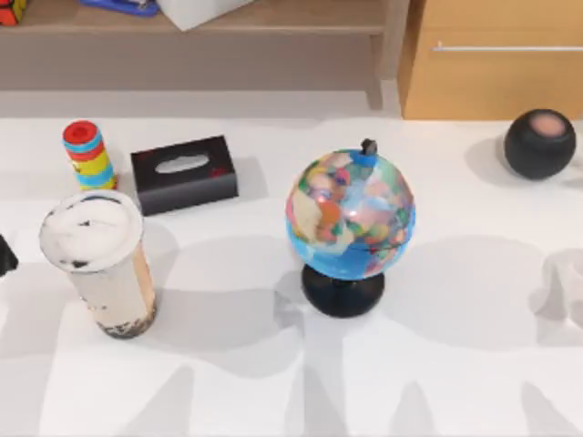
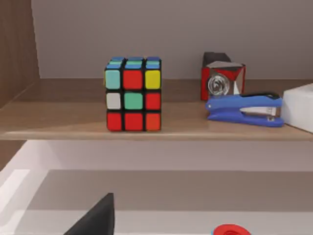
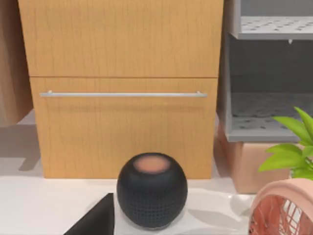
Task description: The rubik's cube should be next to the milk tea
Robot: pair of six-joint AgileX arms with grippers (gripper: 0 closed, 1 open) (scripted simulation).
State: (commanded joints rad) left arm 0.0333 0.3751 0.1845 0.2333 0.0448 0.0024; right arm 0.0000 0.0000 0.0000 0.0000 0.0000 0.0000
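Well ahead of the left jaws, the rubik's cube [image 2: 133, 94] sits upright on a wooden shelf [image 2: 73, 122], beside a blue stapler [image 2: 243, 109]. Down on the counter [image 1: 273, 382], the milk tea [image 1: 98, 262] stands apart from it. Whether either pair of jaws is spread, I cannot tell.

Our top camera looks steeply down on the white worktop [image 1: 273, 382]. Our left wrist camera sits low, facing level at the wooden shelf [image 2: 73, 122], whose edge the top view shares. Our right wrist camera faces the light wooden drawer cabinet [image 3: 122, 49] close behind the round black mesh speaker [image 3: 152, 196], both shared with the top view.
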